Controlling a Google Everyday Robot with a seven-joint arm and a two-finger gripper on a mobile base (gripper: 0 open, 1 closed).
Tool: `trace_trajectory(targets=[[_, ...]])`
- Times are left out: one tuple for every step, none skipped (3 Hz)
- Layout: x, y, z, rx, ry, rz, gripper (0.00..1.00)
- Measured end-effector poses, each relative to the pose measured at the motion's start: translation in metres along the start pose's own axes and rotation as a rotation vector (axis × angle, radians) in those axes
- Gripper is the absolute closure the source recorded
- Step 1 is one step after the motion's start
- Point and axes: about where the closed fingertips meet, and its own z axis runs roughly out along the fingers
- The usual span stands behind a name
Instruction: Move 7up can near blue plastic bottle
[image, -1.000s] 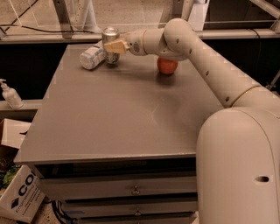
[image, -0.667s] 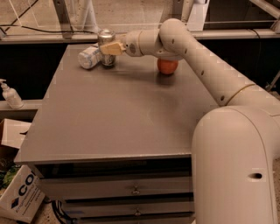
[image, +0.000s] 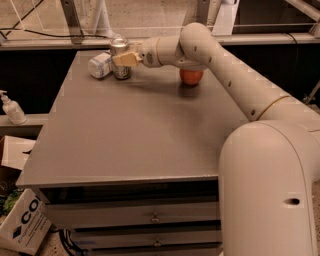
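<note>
The 7up can (image: 118, 48) stands upright at the far left of the grey table (image: 135, 135), its silver top showing. The blue plastic bottle (image: 99, 65) lies on its side right next to the can, on the can's left. My gripper (image: 125, 59) reaches in from the right, and its tan fingers are opening around the can's body. The can's base is at or just above the tabletop; I cannot tell which. The arm stretches across the back of the table.
A red-orange apple (image: 191, 76) sits on the table behind the arm, right of the can. A white pump dispenser (image: 10, 107) stands on a ledge to the left. A cardboard box (image: 25, 225) lies on the floor at lower left. Drawers sit below the tabletop.
The gripper and the can have shifted a little to the left, closer to the bottle. The bottle has also shifted slightly left; the apple has not moved.
</note>
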Motion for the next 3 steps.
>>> trace_trajectory(targets=[[0.003,0.004,0.0,-0.004,0.007,0.0,0.13],[0.005,0.008,-0.002,-0.006,0.011,0.0,0.0],[0.009,0.007,-0.017,0.005,0.013,0.005,0.0]])
